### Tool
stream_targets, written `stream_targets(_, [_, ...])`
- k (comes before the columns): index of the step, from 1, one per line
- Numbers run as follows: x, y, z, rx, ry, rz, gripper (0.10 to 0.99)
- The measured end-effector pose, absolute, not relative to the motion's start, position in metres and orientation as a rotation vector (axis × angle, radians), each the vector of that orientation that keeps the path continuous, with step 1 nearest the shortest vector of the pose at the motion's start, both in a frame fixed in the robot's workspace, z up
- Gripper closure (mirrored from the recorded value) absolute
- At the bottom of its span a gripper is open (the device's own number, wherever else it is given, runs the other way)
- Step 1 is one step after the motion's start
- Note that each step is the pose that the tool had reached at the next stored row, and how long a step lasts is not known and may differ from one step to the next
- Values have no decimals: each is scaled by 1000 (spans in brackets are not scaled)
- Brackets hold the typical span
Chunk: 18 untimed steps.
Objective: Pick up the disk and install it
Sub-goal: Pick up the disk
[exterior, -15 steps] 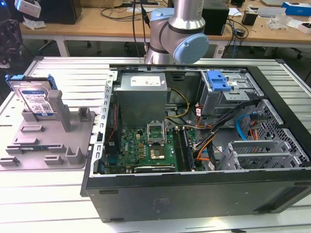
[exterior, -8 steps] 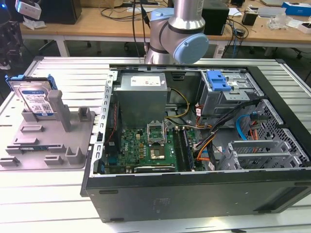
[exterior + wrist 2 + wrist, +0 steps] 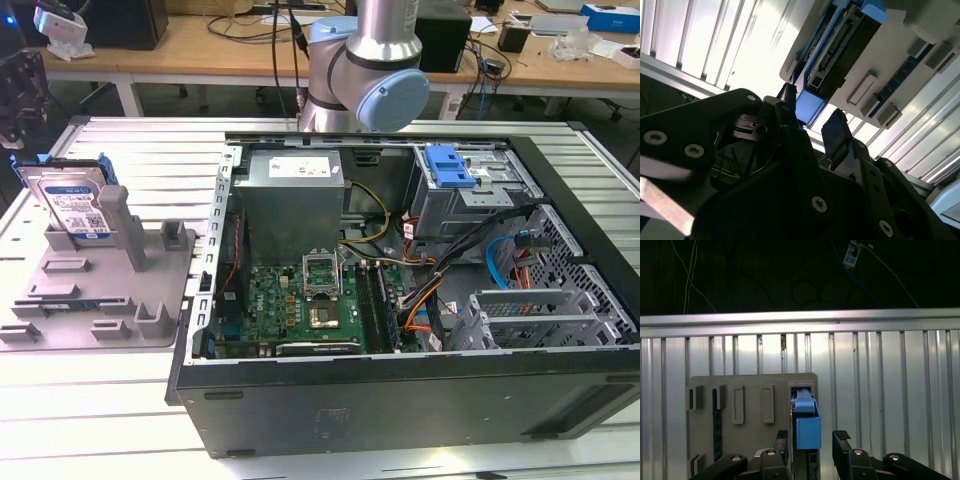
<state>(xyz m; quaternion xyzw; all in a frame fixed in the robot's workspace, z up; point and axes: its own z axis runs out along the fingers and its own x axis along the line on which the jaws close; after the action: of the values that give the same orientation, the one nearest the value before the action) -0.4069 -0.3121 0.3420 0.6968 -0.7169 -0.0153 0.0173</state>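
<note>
The disk (image 3: 75,205) stands on edge in the grey fixture (image 3: 100,300) at the exterior view's left, its silver face, white and blue label and blue bracket showing. In both wrist views I look down on it edge-on. Its blue bracket end (image 3: 807,427) lines up in the gap between my black fingertips (image 3: 841,439). My gripper (image 3: 812,440) is open above the disk, with nothing in its jaws. In the second wrist view the gripper (image 3: 812,120) frames the same blue end (image 3: 810,107), with the disk's dark edge (image 3: 840,55) beyond it.
An open computer case (image 3: 400,390) lies at the exterior view's right, with a motherboard (image 3: 300,300), cables and a metal drive cage with a blue latch (image 3: 448,168). The fixture (image 3: 750,390) has upright posts. Everything rests on a ribbed metal table (image 3: 890,380). The arm's base (image 3: 365,70) rises behind the case.
</note>
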Motion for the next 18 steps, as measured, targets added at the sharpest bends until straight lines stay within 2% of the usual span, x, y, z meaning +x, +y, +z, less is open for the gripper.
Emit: stream_targets(18, [-407, -312, 331, 2159, -2222, -33, 604])
